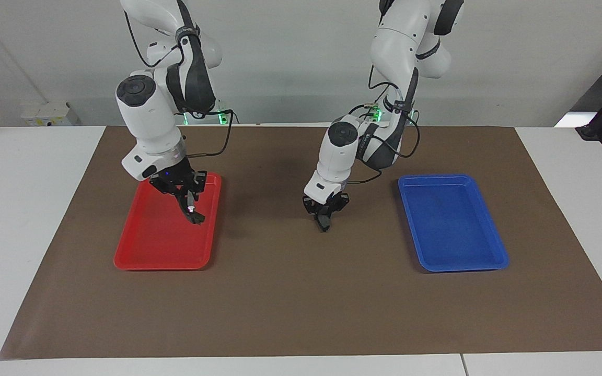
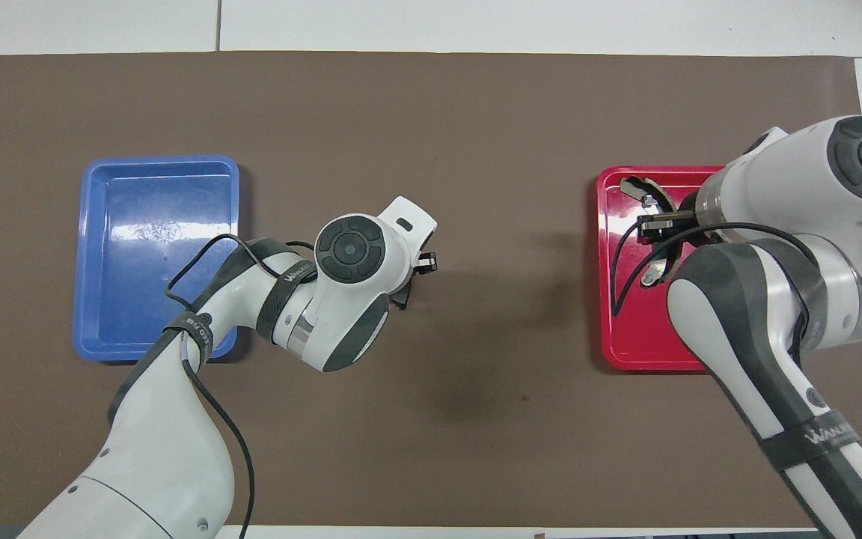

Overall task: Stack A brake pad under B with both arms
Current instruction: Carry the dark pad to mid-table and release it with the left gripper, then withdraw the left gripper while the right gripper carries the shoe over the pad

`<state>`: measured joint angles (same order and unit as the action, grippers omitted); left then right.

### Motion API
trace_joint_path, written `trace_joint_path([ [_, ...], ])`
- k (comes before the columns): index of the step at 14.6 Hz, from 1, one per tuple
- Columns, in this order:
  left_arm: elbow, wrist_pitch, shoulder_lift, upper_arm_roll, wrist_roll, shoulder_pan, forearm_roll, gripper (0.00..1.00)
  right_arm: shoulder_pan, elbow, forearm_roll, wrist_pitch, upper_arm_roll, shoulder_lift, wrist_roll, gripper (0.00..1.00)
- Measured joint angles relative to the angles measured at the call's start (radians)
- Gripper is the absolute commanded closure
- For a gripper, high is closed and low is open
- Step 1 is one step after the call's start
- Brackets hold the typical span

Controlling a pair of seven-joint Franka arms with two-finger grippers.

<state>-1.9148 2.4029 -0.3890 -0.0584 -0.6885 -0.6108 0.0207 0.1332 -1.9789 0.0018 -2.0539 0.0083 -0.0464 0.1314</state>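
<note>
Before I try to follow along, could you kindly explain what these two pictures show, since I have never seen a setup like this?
These are two white robot arms working at a table covered by a brown mat. One picture looks at the robots from across the table; the other looks down from above their own end, so the sides appear swapped.

Two shallow trays lie on the mat: a red tray toward the right arm's end and a blue tray toward the left arm's end. The blue one holds nothing.

The right gripper hangs over the red tray, holding a long, curved dark piece, B, with a pale strip. The left gripper is low over the middle of the mat, holding a small dark piece, seemingly the A brake pad; whether it touches the mat is unclear.
</note>
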Motion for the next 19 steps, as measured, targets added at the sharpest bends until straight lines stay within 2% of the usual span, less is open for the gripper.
trace_joint_path([
  [1,0.000,0.000,0.000,0.002,0.000,0.000,0.000,0.08,0.000,0.000,0.000,0.000,0.000,0.000,0.000,1.00],
  [2,0.001,0.000,0.000,0.004,-0.001,0.001,0.000,0.05,0.001,0.000,0.000,0.000,0.000,0.000,0.000,1.00],
  [7,0.017,-0.036,0.010,0.016,0.008,0.034,0.000,0.03,0.053,-0.002,0.000,-0.007,0.002,-0.013,0.000,1.00],
  [12,0.065,-0.291,0.141,0.025,0.286,0.220,0.000,0.03,0.167,0.007,0.038,-0.051,0.007,-0.063,0.087,1.00],
  [16,0.164,-0.548,0.231,0.030,0.519,0.371,0.000,0.03,0.321,0.121,0.049,-0.060,0.010,-0.189,0.268,1.00],
  [19,0.242,-0.688,0.274,0.032,0.640,0.454,0.000,0.03,0.421,0.253,0.042,-0.101,0.010,-0.341,0.401,1.00],
])
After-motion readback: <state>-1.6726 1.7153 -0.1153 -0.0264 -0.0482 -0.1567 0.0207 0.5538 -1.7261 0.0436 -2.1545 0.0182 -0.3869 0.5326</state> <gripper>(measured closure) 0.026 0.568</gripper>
